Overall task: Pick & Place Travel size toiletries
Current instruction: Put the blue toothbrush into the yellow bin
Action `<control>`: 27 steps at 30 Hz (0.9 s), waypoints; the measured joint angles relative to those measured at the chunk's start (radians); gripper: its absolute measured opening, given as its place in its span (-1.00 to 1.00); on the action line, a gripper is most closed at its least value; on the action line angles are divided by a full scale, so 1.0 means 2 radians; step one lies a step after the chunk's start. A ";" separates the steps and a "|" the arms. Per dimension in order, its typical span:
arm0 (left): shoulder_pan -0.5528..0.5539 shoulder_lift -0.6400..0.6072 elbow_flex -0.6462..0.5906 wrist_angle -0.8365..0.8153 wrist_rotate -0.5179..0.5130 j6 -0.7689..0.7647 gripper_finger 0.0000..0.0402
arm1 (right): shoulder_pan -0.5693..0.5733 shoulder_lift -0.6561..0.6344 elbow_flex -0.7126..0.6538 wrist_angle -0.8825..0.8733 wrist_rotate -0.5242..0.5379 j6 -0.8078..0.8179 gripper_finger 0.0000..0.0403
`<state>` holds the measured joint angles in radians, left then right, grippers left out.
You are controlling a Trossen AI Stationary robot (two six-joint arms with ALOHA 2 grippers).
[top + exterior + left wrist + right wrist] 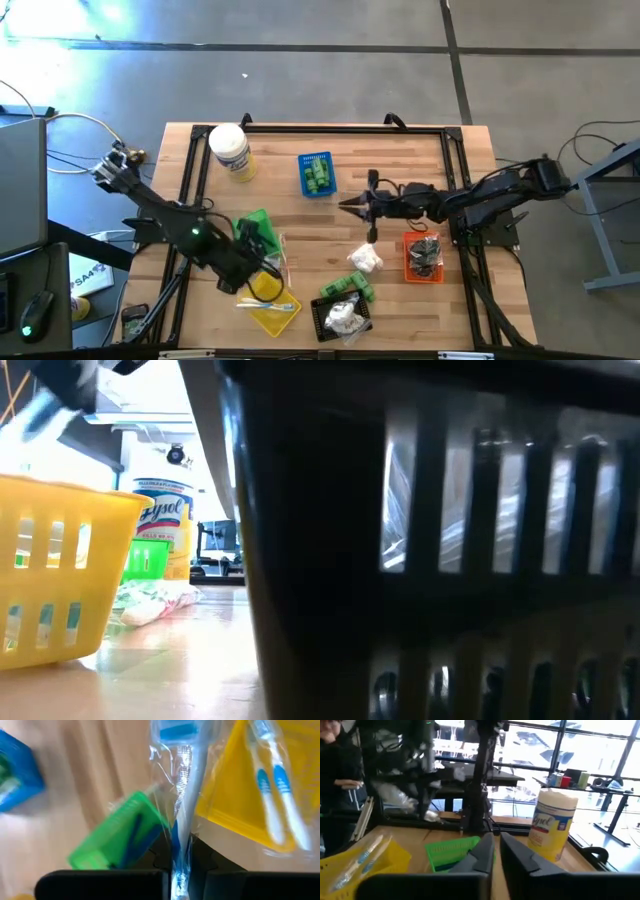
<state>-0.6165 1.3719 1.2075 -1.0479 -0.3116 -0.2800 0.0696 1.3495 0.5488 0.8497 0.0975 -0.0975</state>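
Here, my left gripper [176, 870] pinches a toothbrush in a clear wrapper [181, 795], its jaws closed on the thin handle; it sits over the near left part of the wooden table [290, 215], between the green basket [254, 224] and the yellow basket [272, 305]. More wrapped toothbrushes [275, 795] lie across the yellow basket. Bright green little bottles [318, 176] fill the blue basket [316, 157] toward the far side, and more of them [348, 288] lie loose on the wood near the front. A white soft packet [365, 259] lies on the bare wood, another [342, 317] rests in the black basket [322, 327] at the near edge, and small black pieces [424, 250] sit in the orange basket [409, 272].

My right gripper [347, 206] is above the middle of the table, its fingers [482, 852] drawn nearly together with only a narrow gap, and holds nothing. It points toward the green basket and the white Lysol jar [230, 151], which stands at the far left corner.

The table is pale wood planks inside a black metal frame [340, 127] that runs along its edges. The floor [330, 60] around it is grey concrete. Beyond the table the right wrist view shows large windows [580, 750] and a person [337, 775] in dark clothes at one side. The open wood lies in the centre, between the blue basket and the loose packet.
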 joint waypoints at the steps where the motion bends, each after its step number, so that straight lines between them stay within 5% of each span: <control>1: 0.000 0.019 0.018 -0.014 0.014 -0.010 -0.93 | 0.000 -0.005 -0.004 -0.001 0.000 0.000 -0.94; 15: -0.004 0.257 0.244 -0.214 0.202 -0.099 -0.93 | 0.000 -0.015 -0.012 -0.042 0.018 -0.002 -0.97; 27: -0.006 0.319 0.261 -0.206 0.254 -0.073 -0.93 | 0.000 -0.015 -0.012 -0.043 0.021 -0.019 -0.97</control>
<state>-0.6285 2.0102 1.7298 -1.4600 0.1954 -0.4258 0.0692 1.3193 0.5243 0.7632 0.1402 -0.1356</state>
